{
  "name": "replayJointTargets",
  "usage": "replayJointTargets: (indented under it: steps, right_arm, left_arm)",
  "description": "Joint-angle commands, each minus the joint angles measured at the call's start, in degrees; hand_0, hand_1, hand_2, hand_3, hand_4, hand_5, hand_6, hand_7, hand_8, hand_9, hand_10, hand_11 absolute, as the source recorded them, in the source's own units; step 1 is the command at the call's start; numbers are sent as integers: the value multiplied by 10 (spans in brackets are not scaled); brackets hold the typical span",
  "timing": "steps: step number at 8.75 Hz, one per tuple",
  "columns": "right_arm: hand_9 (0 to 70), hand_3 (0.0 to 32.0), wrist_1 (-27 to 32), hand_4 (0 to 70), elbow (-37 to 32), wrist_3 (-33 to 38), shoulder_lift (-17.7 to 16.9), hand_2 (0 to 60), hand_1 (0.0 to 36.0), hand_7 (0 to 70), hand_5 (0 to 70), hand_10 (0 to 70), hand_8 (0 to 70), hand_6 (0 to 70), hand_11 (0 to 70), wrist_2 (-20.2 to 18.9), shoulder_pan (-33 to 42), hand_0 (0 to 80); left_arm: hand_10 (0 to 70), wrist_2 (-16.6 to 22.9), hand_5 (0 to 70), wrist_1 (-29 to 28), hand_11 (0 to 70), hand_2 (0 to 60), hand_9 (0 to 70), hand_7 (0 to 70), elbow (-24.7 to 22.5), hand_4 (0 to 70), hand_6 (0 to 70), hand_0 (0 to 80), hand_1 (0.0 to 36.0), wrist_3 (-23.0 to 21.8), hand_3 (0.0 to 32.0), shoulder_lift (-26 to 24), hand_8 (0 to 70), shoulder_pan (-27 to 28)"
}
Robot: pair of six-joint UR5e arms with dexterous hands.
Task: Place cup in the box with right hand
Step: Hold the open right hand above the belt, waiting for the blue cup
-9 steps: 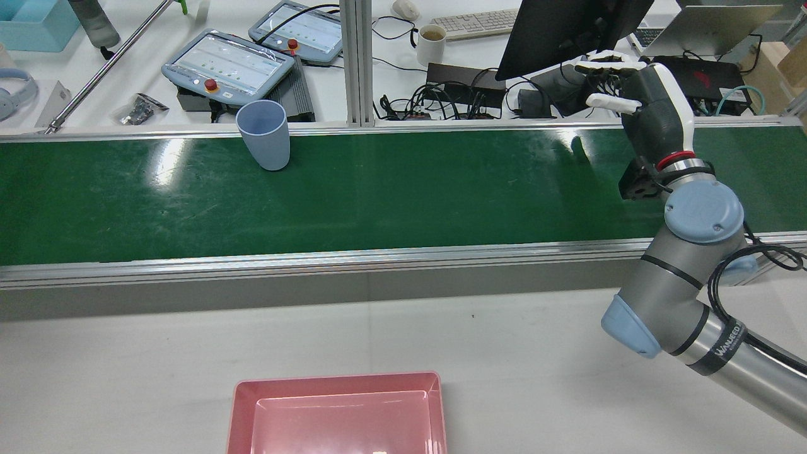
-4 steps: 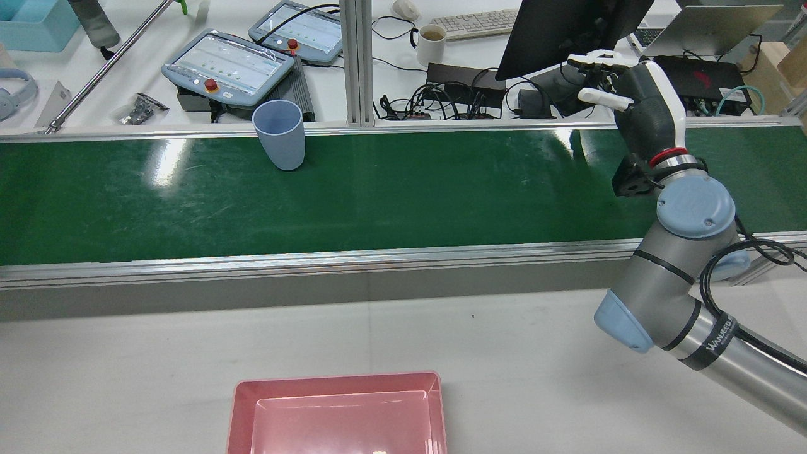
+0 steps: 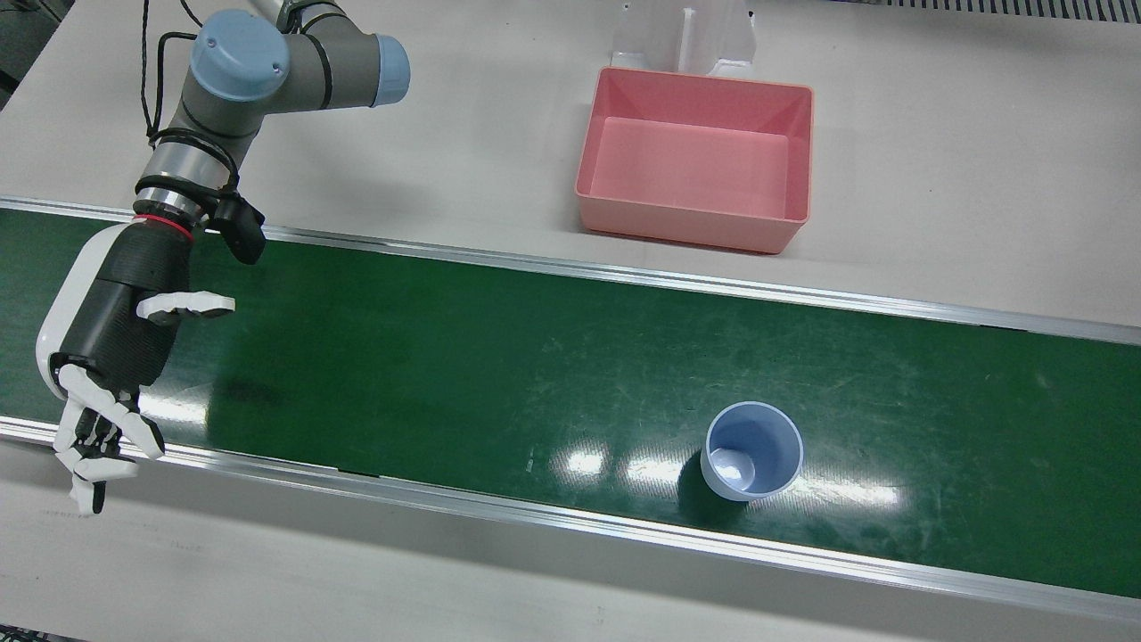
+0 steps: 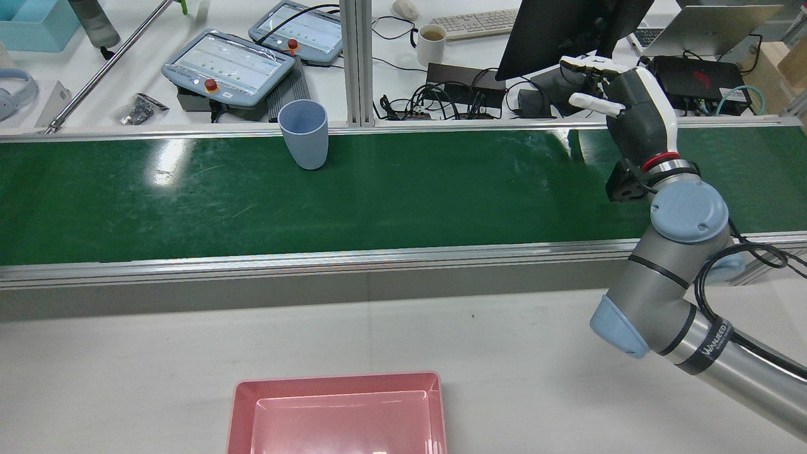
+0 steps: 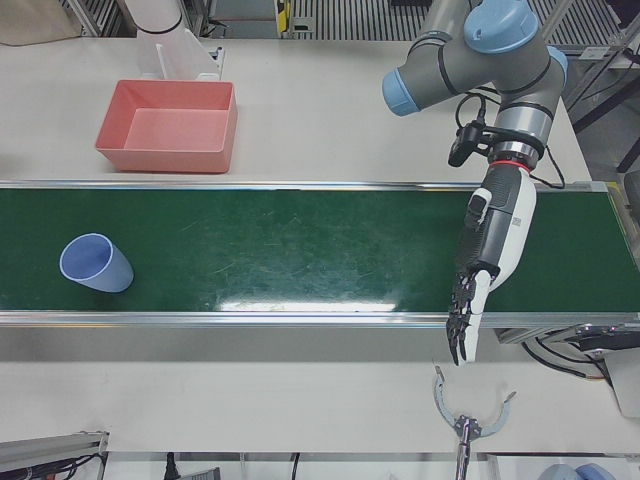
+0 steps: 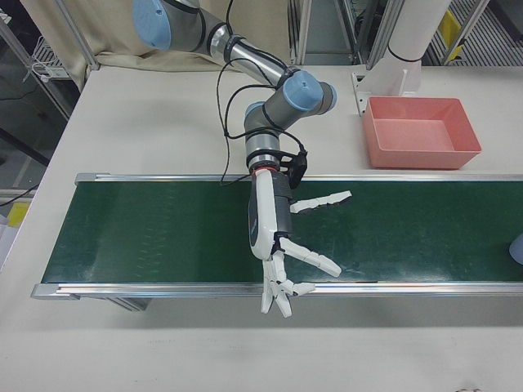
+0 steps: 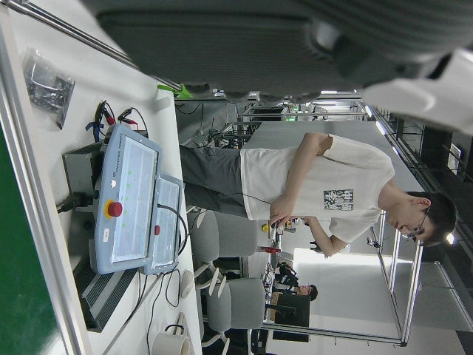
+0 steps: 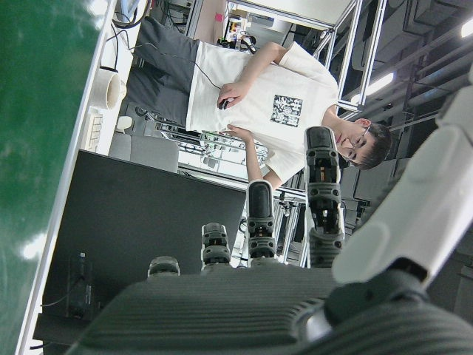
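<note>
Cup [image 3: 753, 450], pale blue plastic, stands upright on belt [image 3: 446, 357]; right hand [image 3: 111, 357] splayed, empty.

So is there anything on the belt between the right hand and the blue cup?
Nothing visible. The right hand hangs open over one end of the green belt, and the stretch to the upright cup is bare.

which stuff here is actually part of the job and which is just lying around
Part of the job:
blue cup, upright on the green belt
pink box, empty on the table
right hand, fingers apart, holding nothing

Just lying about:
two pendants
mug
keyboard
monitor
</note>
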Motion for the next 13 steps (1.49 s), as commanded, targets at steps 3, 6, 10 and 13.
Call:
replayJointTargets:
  steps: [3, 6, 10, 13]
  right_arm:
    - [136, 108, -1, 419, 1, 0, -1, 0, 3, 467, 7, 0, 36, 67, 0, -25, -9, 478]
    - [136, 102, -1, 421, -12, -1, 1, 0, 2, 466, 7, 0, 37, 67, 0, -25, -9, 476]
    - [141, 78, 0, 498, -24, -2, 12, 0, 0, 473, 4, 0, 39, 70, 0, -24, -12, 477]
    - [138, 80, 0, 482, -29, -15, 16, 0, 0, 456, 4, 0, 38, 67, 0, -25, -13, 476]
  left_arm:
    - [0, 0, 0, 0, 0, 0, 0, 0, 0, 0, 0, 0, 0, 0, 0, 0, 0, 0]
    - [0, 0, 0, 0, 0, 0, 0, 0, 0, 0, 0, 0, 0, 0, 0, -1, 0, 0]
    - [0, 0, 0, 0, 0, 0, 0, 0, 1, 0, 0, 0, 0, 0, 0, 0, 0, 0]
    - [0, 0, 0, 0, 0, 0, 0, 0, 1, 0, 0, 0, 0, 0, 0, -1, 0, 0]
